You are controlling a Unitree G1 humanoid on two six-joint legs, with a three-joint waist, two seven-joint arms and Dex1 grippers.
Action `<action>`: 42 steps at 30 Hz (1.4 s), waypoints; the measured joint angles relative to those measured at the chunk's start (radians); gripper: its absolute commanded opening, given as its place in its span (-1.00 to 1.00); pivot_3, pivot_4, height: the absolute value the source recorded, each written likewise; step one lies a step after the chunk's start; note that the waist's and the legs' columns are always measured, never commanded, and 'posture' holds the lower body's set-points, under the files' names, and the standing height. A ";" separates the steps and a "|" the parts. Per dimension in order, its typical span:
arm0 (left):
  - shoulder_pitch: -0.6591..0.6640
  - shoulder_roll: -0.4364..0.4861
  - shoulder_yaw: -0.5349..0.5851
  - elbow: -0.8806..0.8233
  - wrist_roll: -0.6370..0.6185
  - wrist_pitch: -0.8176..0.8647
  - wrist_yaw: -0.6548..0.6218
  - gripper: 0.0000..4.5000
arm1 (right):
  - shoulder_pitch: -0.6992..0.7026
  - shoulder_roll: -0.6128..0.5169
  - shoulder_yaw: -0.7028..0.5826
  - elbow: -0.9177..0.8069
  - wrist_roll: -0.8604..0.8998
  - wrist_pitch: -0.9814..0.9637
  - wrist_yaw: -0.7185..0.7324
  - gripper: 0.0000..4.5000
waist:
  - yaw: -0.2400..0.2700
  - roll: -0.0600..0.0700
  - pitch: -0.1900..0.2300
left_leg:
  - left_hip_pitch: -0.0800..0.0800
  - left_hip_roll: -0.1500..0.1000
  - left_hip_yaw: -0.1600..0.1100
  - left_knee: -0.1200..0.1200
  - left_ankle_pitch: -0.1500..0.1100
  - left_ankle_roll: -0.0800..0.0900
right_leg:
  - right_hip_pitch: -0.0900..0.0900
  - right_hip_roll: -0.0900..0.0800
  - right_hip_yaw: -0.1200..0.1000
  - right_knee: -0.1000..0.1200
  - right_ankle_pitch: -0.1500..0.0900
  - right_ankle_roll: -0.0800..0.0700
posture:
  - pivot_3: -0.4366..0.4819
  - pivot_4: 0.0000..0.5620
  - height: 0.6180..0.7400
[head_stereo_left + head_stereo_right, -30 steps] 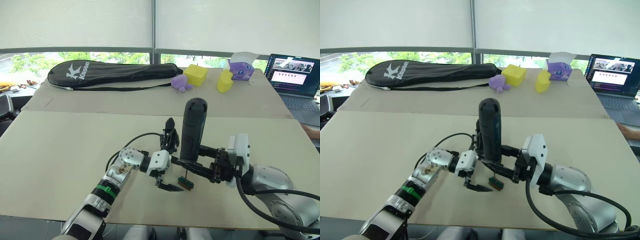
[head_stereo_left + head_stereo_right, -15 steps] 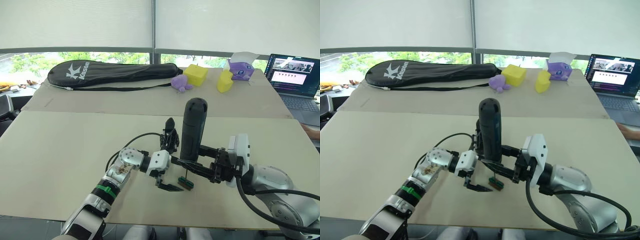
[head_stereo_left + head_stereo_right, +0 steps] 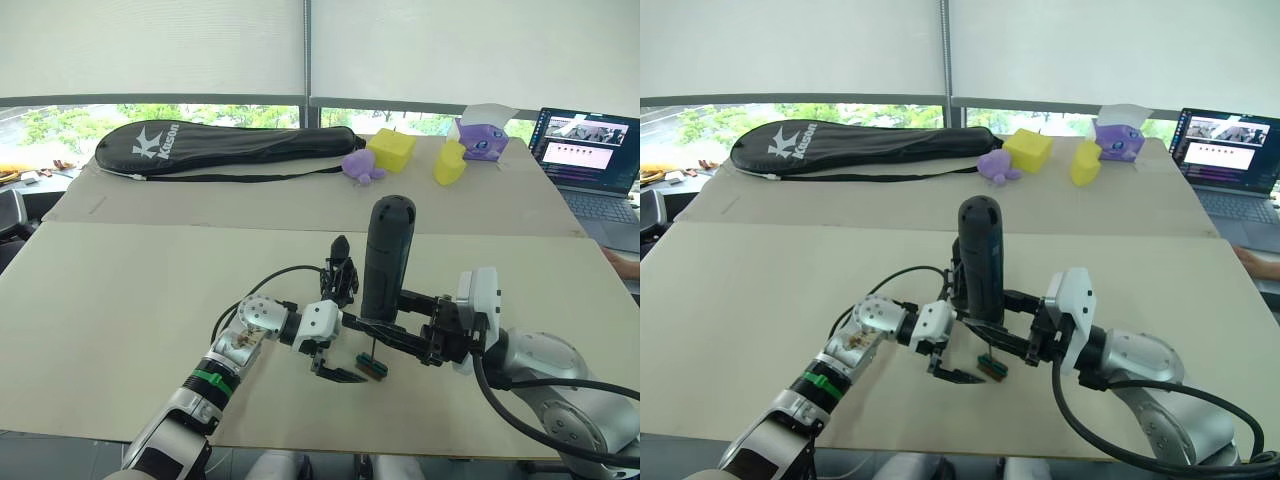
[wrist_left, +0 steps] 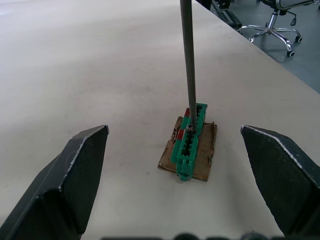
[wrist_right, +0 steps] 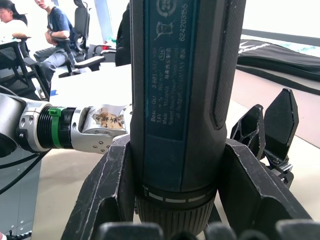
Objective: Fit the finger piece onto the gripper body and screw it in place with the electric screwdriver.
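Note:
My right gripper (image 3: 372, 328) is shut on the electric screwdriver (image 3: 385, 260), a thick black cylinder held upright near the table's front. Its thin metal bit (image 4: 187, 60) points straight down, with the tip resting in a tiny green-and-red block (image 4: 189, 140) on a scrap of brown card. My left gripper (image 4: 174, 130) is open, its fingers spread wide on either side of that block without touching it. The gripper body (image 3: 340, 272), a small black part with one prong pointing up, stands just behind the left gripper. A separate finger piece is out of view.
A black racket bag (image 3: 225, 145), yellow foam blocks (image 3: 392, 150) and purple toys (image 3: 360, 165) lie along the far edge. An open laptop (image 3: 588, 150) sits at the far right. The table's front edge is close below the grippers. People sit on chairs (image 5: 55, 30) beyond the table.

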 measured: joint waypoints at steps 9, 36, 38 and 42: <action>0.000 0.000 0.000 0.000 0.000 0.000 0.000 1.00 | 0.001 0.000 -0.001 0.000 0.003 0.000 0.003 -0.15 | 0.000 0.000 0.000 | 0.000 0.000 0.000 0.000 0.000 0.000 | 0.000 0.000 0.000 0.000 0.000 0.000 | -0.05 -0.47 0.95; -0.002 0.000 0.000 0.000 0.001 0.000 0.000 1.00 | 0.008 0.001 -0.001 0.000 0.003 0.000 0.002 -0.15 | 0.000 0.000 0.000 | 0.000 0.000 0.000 0.000 0.000 0.000 | 0.000 0.000 0.000 0.000 0.000 0.000 | -0.05 -0.47 0.95; -0.002 0.000 0.000 0.001 0.001 -0.001 0.000 1.00 | 0.008 0.002 -0.001 0.000 0.003 0.000 0.002 -0.15 | 0.000 0.000 0.000 | 0.000 0.000 0.000 0.000 0.000 0.000 | 0.000 0.000 0.000 0.000 0.000 0.000 | -0.05 -0.47 0.95; -0.002 0.000 0.000 0.001 0.001 -0.001 0.000 1.00 | 0.008 0.007 0.002 0.000 0.000 0.000 0.001 -0.15 | 0.000 0.000 0.000 | 0.000 0.000 0.000 0.000 0.000 0.000 | 0.000 0.000 0.000 0.000 0.000 0.000 | -0.05 -0.47 0.95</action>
